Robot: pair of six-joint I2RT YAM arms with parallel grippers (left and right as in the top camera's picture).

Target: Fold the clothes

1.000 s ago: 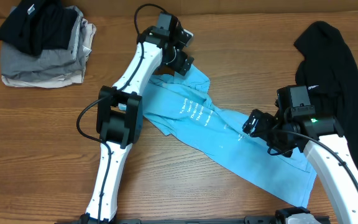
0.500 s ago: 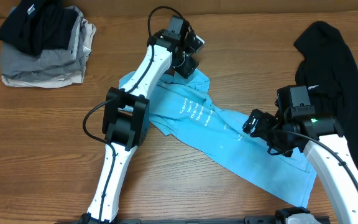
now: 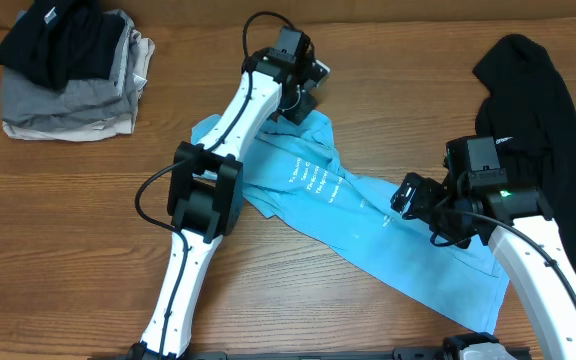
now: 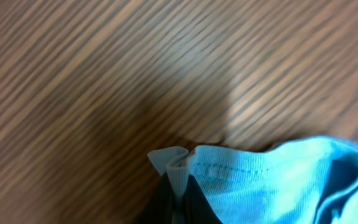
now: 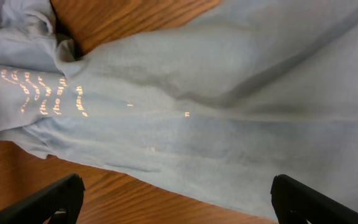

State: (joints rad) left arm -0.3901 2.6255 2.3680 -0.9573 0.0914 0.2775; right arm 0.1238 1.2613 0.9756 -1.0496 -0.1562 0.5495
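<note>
The left claw is pressed together on the edge of the blue T-shirt. It pinches a little fold of the sewn hem, and the hem stands up just above the dark tips. From above, this left claw is at the far end of the shirt, near the middle of the table, and the cloth there is lifted into a small bump. Brown wood shows beyond that pinched bit. The right claw is spread wide open, with one dark finger at each side of its picture and nothing held between them. The shirt lies under it, but the claw does not touch the cloth. From above, the right claw is over the middle part of the blue T-shirt. The shirt is not flat. It is bunched into a long crooked strip that runs from the left claw down to the near right side of the table. Small pale letters are printed on it, closer to the left claw. A black garment with a tiny white logo lies at the right side, beside the right arm. A pile of clothes sits in the far left corner, well apart from the shirt.
</note>
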